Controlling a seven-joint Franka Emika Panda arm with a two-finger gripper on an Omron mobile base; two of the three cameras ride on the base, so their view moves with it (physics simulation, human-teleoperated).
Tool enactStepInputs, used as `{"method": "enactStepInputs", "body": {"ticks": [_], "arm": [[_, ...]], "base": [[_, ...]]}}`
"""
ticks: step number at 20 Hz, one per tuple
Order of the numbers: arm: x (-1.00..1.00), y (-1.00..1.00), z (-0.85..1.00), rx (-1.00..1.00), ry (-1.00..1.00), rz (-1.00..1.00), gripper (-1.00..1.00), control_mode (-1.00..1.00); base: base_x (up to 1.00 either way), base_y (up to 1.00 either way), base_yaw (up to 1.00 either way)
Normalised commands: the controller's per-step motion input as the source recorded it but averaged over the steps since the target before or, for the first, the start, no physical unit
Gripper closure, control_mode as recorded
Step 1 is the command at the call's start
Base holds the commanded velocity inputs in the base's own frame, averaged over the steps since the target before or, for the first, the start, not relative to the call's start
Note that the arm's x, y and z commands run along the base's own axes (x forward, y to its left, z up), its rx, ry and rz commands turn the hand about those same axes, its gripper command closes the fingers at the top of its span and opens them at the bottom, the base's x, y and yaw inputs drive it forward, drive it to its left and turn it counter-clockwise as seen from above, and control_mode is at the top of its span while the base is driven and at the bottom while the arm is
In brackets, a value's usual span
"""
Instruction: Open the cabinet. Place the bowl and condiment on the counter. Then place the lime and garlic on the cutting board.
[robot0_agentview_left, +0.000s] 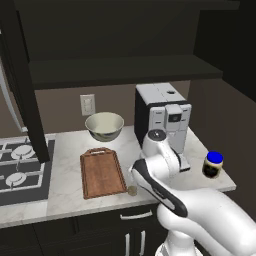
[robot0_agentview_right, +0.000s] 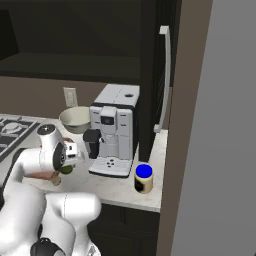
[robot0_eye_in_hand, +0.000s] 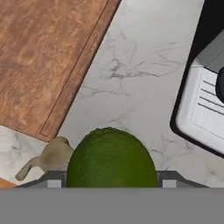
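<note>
Gripper (robot0_eye_in_hand: 109, 181) pinching lime (robot0_eye_in_hand: 110, 157) across widest girth, held just above counter (robot0_eye_in_hand: 140, 78). Cutting board (robot0_eye_in_hand: 43, 57) at 10 o'clock in hand view; garlic (robot0_eye_in_hand: 52, 155) at 9, just beside lime. Lime likely light, firm, smooth rind, round: may roll on release.

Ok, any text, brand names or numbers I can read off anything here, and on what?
No readable text anywhere.
Jar: the dark label is blank or too blurred to read.
Coffee machine: its small front display panel is too small to read.
Wall outlet: no markings visible.
</note>
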Motion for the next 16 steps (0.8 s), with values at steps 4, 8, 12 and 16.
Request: {"method": "enactStepInputs", "body": {"ticks": [4,8,12,16], "arm": [[-0.06,0.88,0.39,0.05,-0.13,0.00,1.00,-1.00],[0.01,1.00,0.48,0.00,-0.10,0.00,1.00,-1.00],[0.29,0.91,0.24,0.00,-0.04,-0.01,1.00,-1.00],[0.60,0.33,0.00,0.00,0.00,-0.08,1.00,-1.00]], "base": [[0.00,0.00,0.00],[0.00,0.00,0.00],[0.00,0.00,0.00],[0.00,0.00,0.00]]}}
